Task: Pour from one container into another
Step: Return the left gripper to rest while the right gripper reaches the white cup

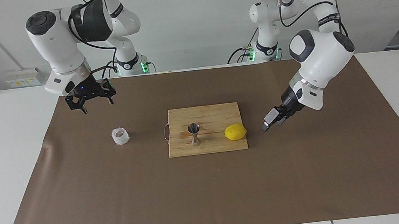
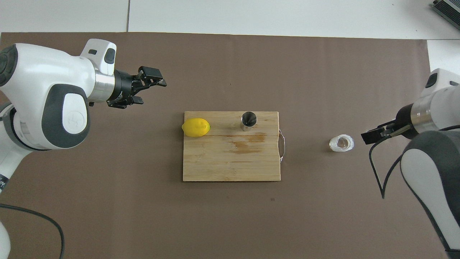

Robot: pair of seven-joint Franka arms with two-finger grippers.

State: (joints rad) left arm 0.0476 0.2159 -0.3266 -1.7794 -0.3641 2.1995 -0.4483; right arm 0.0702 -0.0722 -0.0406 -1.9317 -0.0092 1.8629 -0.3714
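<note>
The squat clear glass cup (image 1: 120,136) (image 2: 341,143) stands on the brown mat toward the right arm's end. The steel jigger (image 1: 194,134) (image 2: 248,120) stands upright on the wooden cutting board (image 1: 211,146) (image 2: 230,162). My right gripper (image 1: 97,105) (image 2: 377,133) hangs open and empty over the mat close to the cup, well above it and apart from it. My left gripper (image 1: 272,122) (image 2: 152,91) is open and empty, high over the mat beside the board's lemon end.
A yellow lemon (image 1: 235,132) (image 2: 196,127) lies on the board beside the jigger, toward the left arm's end. The board has a wire handle (image 1: 166,132) (image 2: 282,145) on the edge facing the cup. The brown mat (image 1: 209,193) covers the table's middle.
</note>
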